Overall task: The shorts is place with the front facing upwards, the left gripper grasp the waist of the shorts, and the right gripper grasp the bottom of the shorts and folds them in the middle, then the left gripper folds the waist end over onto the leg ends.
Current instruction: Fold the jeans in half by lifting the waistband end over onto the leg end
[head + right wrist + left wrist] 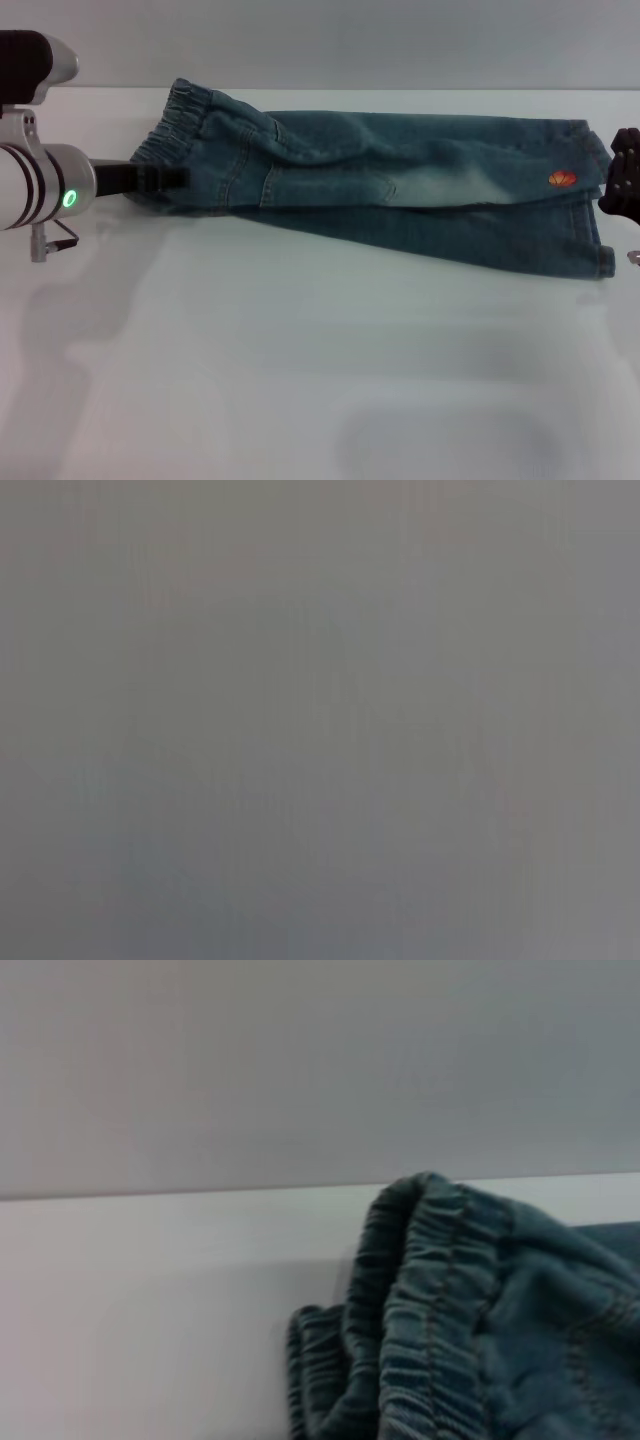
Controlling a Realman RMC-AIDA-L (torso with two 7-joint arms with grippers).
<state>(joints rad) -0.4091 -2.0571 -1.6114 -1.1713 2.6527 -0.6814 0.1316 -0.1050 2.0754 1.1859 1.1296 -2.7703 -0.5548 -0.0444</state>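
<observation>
The blue denim shorts [400, 180] lie folded lengthwise on the white table [300, 360]. The elastic waist [180, 125] is at the left and the leg ends [590, 200] are at the right. My left gripper [165, 179] reaches in from the left and is shut on the near corner of the waist. In the left wrist view the bunched waist [440, 1310] fills the lower right. My right gripper [622, 185] shows only as a dark shape at the right edge, beside the leg ends. The right wrist view is plain grey.
A small orange patch [562, 180] marks the shorts near the leg ends. The table's far edge [400, 90] runs just behind the shorts, with a grey wall beyond it. White tabletop stretches in front of the shorts.
</observation>
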